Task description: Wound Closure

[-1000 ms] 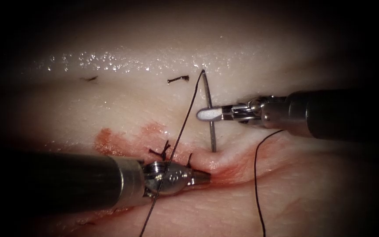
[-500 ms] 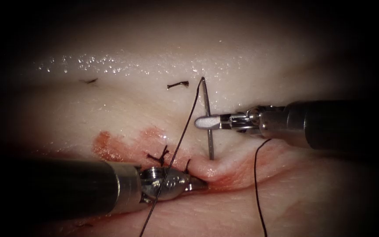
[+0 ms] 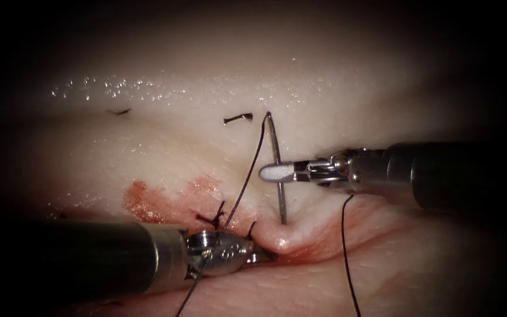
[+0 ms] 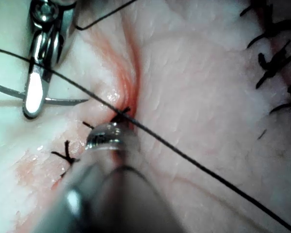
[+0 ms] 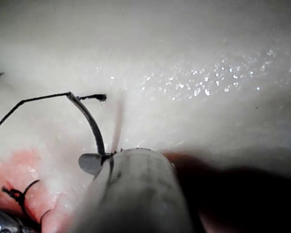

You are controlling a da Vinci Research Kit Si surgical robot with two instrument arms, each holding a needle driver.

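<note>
My right tool (image 3: pixel 268 172) comes in from the right, shut on the curved needle (image 3: pixel 277 149) about mid-curve. The needle stands nearly upright on the right of the cut (image 3: pixel 324 238), its point sunk in the raised tissue lip (image 3: pixel 283 238). Dark thread (image 3: pixel 247 176) runs from the needle's tail down-left across my left tool (image 3: pixel 262 255). That tool lies along the cut, jaws shut on nothing, its tip tucked under the lip. In the left wrist view the left tool's tip (image 4: pixel 106 136) sits at the cut beside the needle (image 4: pixel 63 101). The right wrist view shows the needle (image 5: pixel 92 124) in the jaws.
Earlier stitches with short tails (image 3: pixel 212 216) sit left of the needle, beside red fluid (image 3: pixel 148 202). Loose cut ends of thread (image 3: pixel 239 118) lie on the pale tissue farther back. A second strand of thread (image 3: pixel 342 252) hangs below the right tool.
The right tool has carried the needle downward into the tissue lip, which bulges more. The left tool has slid slightly left and down along the cut.
</note>
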